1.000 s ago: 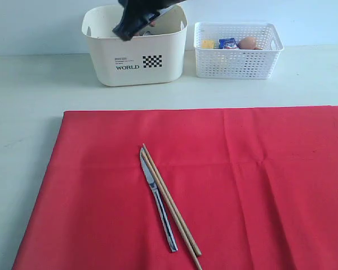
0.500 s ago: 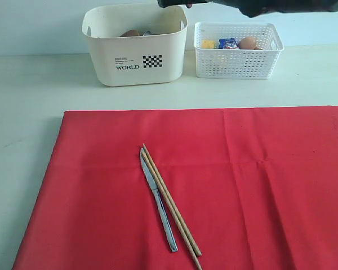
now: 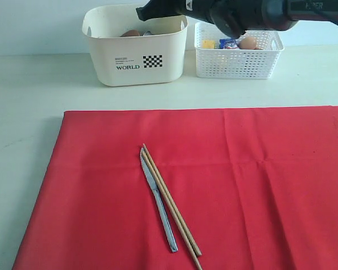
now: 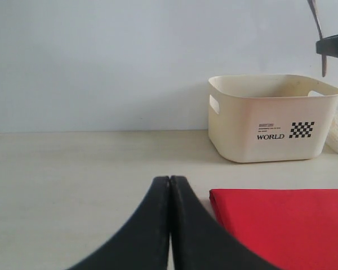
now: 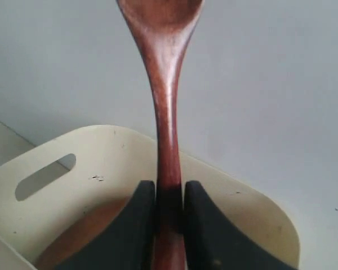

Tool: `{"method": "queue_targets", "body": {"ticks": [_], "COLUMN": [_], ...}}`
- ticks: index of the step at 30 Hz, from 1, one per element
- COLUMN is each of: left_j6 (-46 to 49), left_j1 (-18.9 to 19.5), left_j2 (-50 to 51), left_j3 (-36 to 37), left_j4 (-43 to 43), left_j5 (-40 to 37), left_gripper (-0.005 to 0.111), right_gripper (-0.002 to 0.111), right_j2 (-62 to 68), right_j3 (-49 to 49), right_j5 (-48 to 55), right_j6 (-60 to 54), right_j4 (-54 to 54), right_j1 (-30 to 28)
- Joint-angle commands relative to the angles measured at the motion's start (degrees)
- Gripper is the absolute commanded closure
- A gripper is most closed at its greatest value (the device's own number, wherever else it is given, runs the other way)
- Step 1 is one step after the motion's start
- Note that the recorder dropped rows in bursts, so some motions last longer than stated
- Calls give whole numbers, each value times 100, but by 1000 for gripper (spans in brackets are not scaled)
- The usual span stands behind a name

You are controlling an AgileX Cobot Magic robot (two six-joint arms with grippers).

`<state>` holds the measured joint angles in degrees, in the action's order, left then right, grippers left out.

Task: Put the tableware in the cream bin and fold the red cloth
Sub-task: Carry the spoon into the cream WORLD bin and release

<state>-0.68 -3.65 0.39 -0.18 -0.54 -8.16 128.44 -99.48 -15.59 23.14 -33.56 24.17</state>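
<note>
My right gripper [image 5: 169,194] is shut on the handle of the dark wooden spoon [image 5: 168,112], above the cream bin [image 3: 135,53] near its back right corner. A brown plate [image 3: 130,34] lies inside the bin. In the exterior view the right gripper [image 3: 149,11] points left at the top edge. The silver knife [image 3: 158,205] and wooden chopsticks [image 3: 172,205] lie side by side on the flat red cloth [image 3: 242,185]. My left gripper [image 4: 170,180] is shut and empty, high over the table beside the cloth's corner [image 4: 281,219], out of the exterior view.
A white lattice basket [image 3: 238,50] stands to the right of the cream bin, holding toy foods such as an egg [image 3: 248,43] and cheese [image 3: 208,44]. A pale wall rises just behind both containers. Bare table lies between the bins and the cloth.
A second ago the right gripper hung over the bin's mouth. It then moved sideways and down, and now the arm shows lower above the bin's back right corner.
</note>
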Motion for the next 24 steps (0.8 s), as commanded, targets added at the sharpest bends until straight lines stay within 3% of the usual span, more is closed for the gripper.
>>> {"method": "queue_targets", "body": {"ticks": [1, 12, 19, 24], "left_j6": [-15, -15, -15, -15], "left_j1": [-47, -47, -47, -47], "left_j2": [-39, -39, -39, -39], "left_j3": [18, 18, 18, 18], "left_j4": [-70, -70, -70, -70], "left_j5": [12, 12, 12, 12], "left_gripper": [106, 106, 106, 106], "right_gripper": [108, 104, 63, 41], "right_j2": [158, 180, 180, 180], "right_j3": [-165, -165, -165, -165], "right_j5": [-62, -47, -47, -47], "right_j6": [965, 795, 496, 492], "right_j4": [-711, -501, 89, 89], "right_j1": [-145, -145, -145, -145]}}
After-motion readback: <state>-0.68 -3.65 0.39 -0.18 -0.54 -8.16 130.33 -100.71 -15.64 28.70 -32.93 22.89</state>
